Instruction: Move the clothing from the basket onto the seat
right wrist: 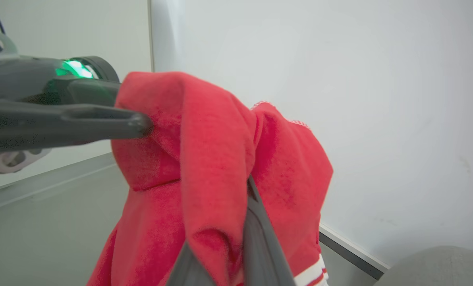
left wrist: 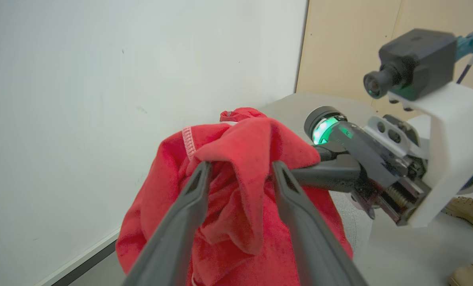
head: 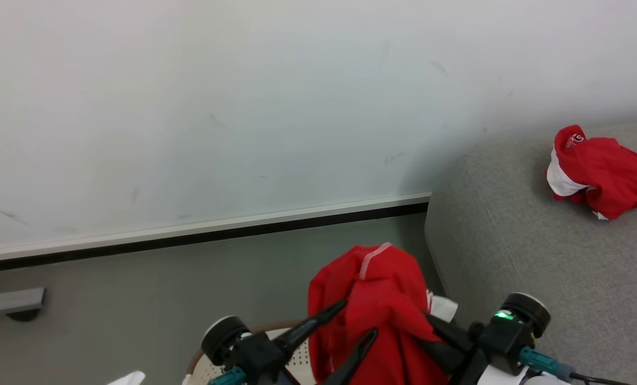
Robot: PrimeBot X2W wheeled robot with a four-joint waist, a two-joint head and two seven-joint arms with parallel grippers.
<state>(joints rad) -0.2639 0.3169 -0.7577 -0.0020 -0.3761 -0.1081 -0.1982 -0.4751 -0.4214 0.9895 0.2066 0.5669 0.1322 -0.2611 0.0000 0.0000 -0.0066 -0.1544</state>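
Right claw (right wrist: 225, 222) pinches the red garment (head: 385, 299) above the basket (head: 275, 326) at six o'clock; left claw (left wrist: 240, 171) spread (fabric draped across its tips).

Both the left end effector (head: 359, 320) and right end effector (right wrist: 249, 190) have two long, tapered dark-grey fingers (left wrist: 180, 222), a black housing (head: 503, 337) and a round black knob (head: 527, 307) lit green. A teal connector (head: 537, 361) joins a dark cable (head: 601, 380), and a white bracket (left wrist: 454, 127) carries a boxy black camera (left wrist: 417, 63).
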